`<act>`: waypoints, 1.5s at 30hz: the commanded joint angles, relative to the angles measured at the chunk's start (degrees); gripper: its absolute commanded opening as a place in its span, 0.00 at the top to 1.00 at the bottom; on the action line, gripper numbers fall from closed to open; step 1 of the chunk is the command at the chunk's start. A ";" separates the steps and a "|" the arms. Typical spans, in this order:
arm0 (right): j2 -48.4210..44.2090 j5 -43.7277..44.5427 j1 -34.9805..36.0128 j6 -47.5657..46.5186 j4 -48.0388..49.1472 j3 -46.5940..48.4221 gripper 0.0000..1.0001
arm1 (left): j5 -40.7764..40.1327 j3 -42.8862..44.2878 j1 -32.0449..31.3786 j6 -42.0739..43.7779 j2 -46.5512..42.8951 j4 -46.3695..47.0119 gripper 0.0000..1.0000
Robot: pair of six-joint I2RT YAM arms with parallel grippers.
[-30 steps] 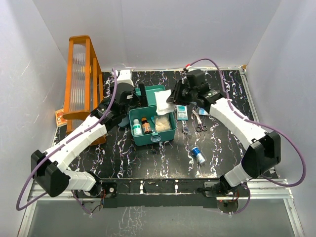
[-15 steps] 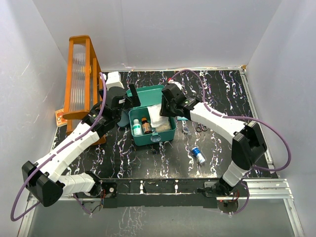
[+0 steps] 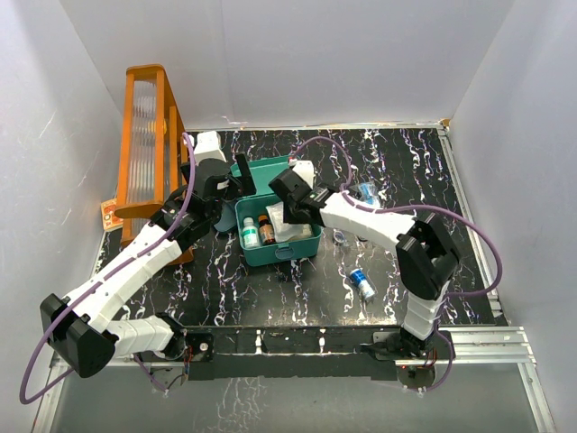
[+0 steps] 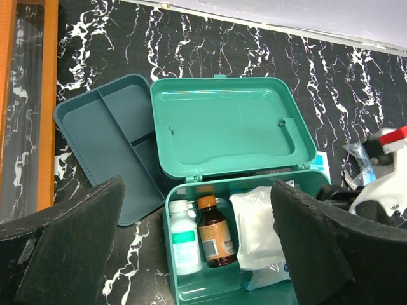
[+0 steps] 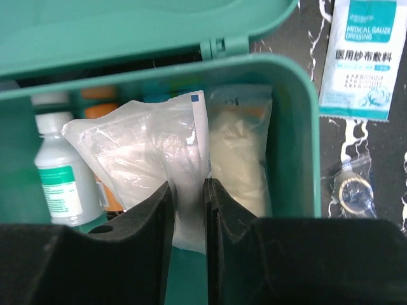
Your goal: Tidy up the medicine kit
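White packet (image 5: 137,152) now inside medicine kit (image 5: 294,133)

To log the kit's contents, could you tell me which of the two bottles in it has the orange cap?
The brown bottle, standing between the white green-labelled bottle and the white packets; the other's cap is white.

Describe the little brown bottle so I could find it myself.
Find the open green box on the black table. At its left end stand two bottles. Yours is the brown bottle with the orange cap, beside a white bottle with a green label.
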 commanded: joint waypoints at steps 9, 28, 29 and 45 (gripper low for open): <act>1.89 13.84 1.06 4.38 -6.98 3.55 0.77 | -1.82 -0.88 0.80 1.10 -1.96 0.81 0.01; 0.32 7.39 0.98 -2.02 -6.46 10.70 0.56 | -5.07 0.49 1.16 3.46 -2.45 2.21 0.01; 0.39 5.02 0.98 -3.39 -5.08 10.37 0.58 | -5.30 0.45 1.16 3.33 -2.47 2.22 0.02; 8.04 0.49 0.89 -1.81 -10.20 11.76 0.68 | -7.15 -0.38 1.33 2.39 -3.55 0.73 0.02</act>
